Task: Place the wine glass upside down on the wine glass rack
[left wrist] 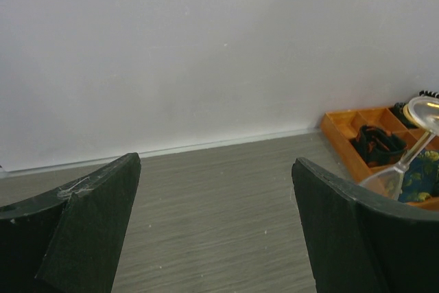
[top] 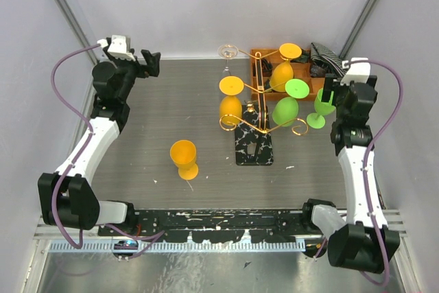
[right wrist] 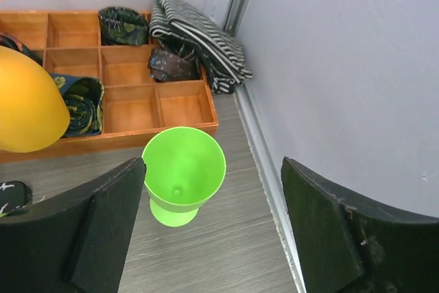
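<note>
Right jaws spread wide and empty, a lime-green wine glass [right wrist: 184, 169] seen between them, untouched, upright on the table [top: 158, 101] just beside the orange compartment tray [right wrist: 130, 111]. Left jaws equally wide, empty, far left. Tray compartments: rolled patterned cloths [right wrist: 123, 25]. Gold wire wine glass rack [top: 254, 128], marbled base, mid-table, carries two orange glasses [top: 230, 109] and one green glass [top: 285, 110], inverted

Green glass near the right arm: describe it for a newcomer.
Find the gold wine glass rack mid-table, then look right, toward the side wall. The green glass stands upright on the table, mouth up; the other green glass hangs upside down on the rack.
</note>
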